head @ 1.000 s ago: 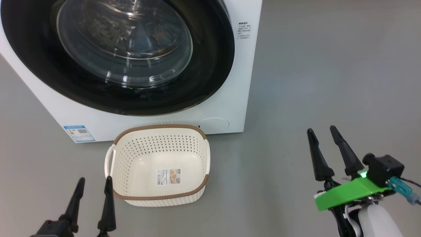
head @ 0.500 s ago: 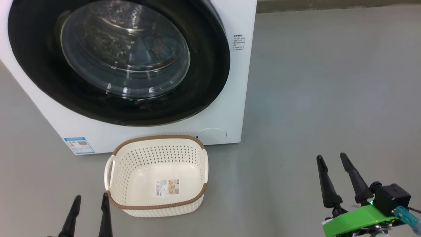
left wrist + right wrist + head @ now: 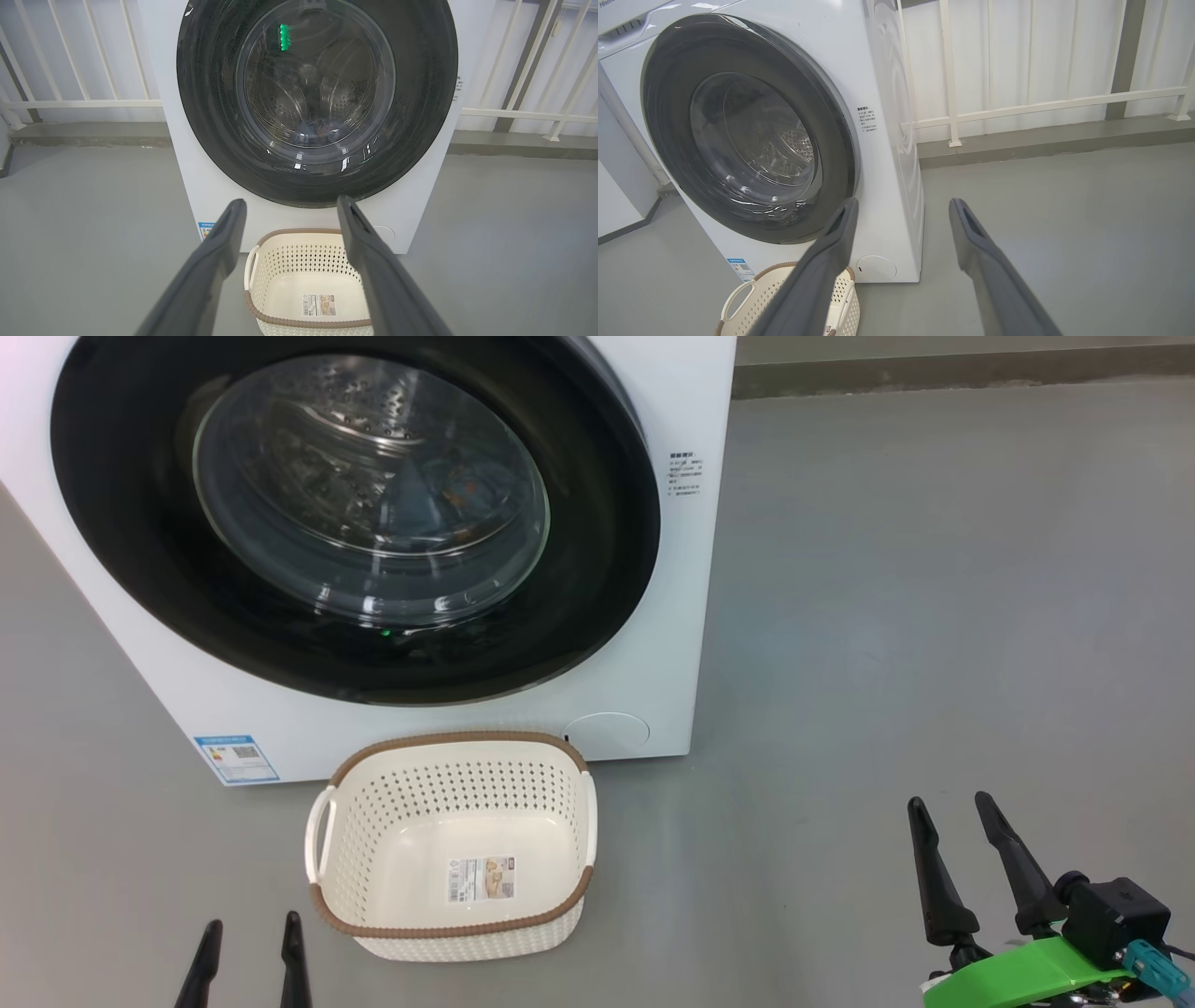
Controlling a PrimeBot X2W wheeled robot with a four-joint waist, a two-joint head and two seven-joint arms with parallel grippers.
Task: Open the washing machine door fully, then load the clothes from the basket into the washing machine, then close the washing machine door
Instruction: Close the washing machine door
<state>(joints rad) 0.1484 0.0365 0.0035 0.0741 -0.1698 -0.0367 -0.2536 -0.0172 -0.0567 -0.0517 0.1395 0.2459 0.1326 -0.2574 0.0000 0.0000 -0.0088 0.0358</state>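
Note:
The washing machine (image 3: 653, 644) stands on the floor with the washing machine door (image 3: 597, 569) shut flat against its front. Behind the glass bowl (image 3: 373, 495) I make out a bit of the clothes (image 3: 457, 497), bluish with orange marks, lying low in the drum (image 3: 317, 129). The basket (image 3: 457, 747) sits just before the machine and holds just its sticker. My left gripper (image 3: 253, 920) is open at the basket's near left corner, apart from it (image 3: 291, 200). My right gripper (image 3: 948, 798) is open over bare floor, far right of the basket (image 3: 904, 200).
Grey floor (image 3: 934, 569) spreads to the right of the machine. A white railing (image 3: 1017, 107) on a low kerb runs behind it. Another white cabinet (image 3: 616, 196) stands at the machine's far side. A blue energy label (image 3: 235, 758) is at the front's lower corner.
The head camera has moved, so machine and basket sit lower in the picture. Both open grippers have drawn back toward the bottom edge, further than the basket shifted.

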